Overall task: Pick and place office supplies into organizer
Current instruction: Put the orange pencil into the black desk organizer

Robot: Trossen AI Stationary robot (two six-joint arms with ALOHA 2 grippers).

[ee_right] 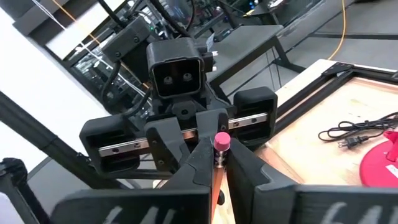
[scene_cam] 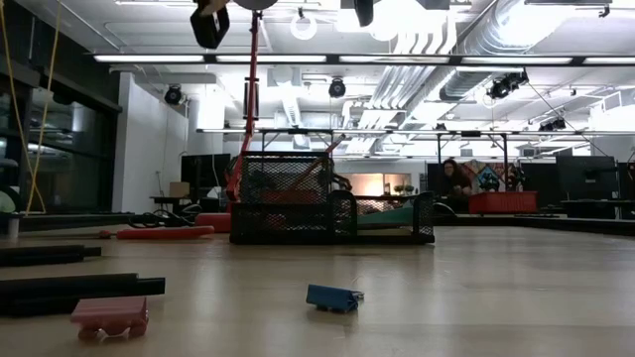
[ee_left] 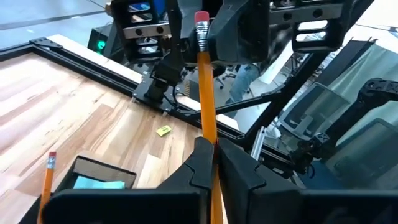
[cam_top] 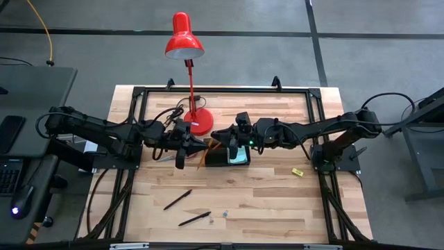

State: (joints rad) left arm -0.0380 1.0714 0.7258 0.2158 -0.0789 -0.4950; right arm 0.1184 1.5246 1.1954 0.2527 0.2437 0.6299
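While both dark arms meet above the middle of the wooden table [cam_top: 263,201], the left gripper [ee_left: 211,152] and the right gripper [ee_right: 214,163] each pinch the same orange pencil with a pink eraser [ee_left: 205,93], the right one near the eraser, the left one further down. It hangs high above the low black mesh organizer tray [cam_top: 220,157] beside the red desk lamp [cam_top: 186,42]. A second orange pencil [ee_left: 47,180] stands in the tray, a teal pad [cam_top: 238,155] inside it. Two black pens [cam_top: 177,200] and a tiny yellow block [cam_top: 297,171] lie on the table.
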